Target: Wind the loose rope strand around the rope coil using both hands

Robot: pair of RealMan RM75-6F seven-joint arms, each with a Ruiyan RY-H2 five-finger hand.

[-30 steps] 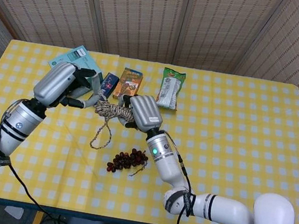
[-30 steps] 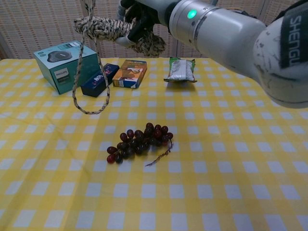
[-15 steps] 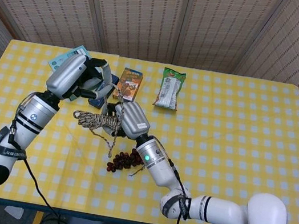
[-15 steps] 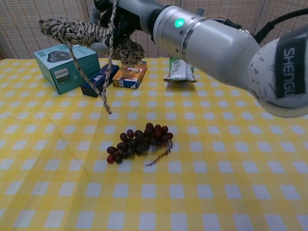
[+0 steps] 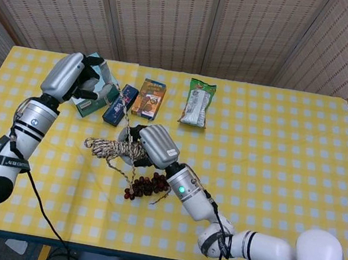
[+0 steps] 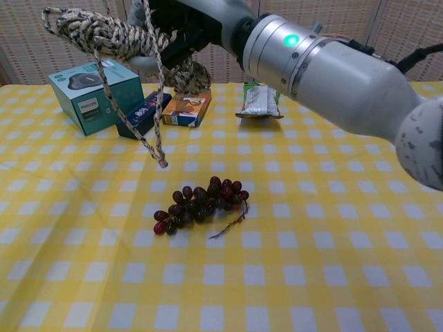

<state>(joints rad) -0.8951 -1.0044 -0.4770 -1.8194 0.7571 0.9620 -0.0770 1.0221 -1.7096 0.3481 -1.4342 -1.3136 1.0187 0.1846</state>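
Rope coil (image 6: pixel 111 34) hangs above the table (image 5: pixel 277 155), gripped by the right hand (image 5: pixel 147 147); loose strand (image 6: pixel 158 131) dangles toward the grapes (image 6: pixel 201 204). Left hand (image 5: pixel 81 80) raised, fingers curled — on what, can't tell.

grape bunch (image 6: pixel 199 206), teal box (image 6: pixel 95 94), blue box (image 6: pixel 143 113), orange box (image 6: pixel 187 105), snack packet (image 6: pixel 259 100)
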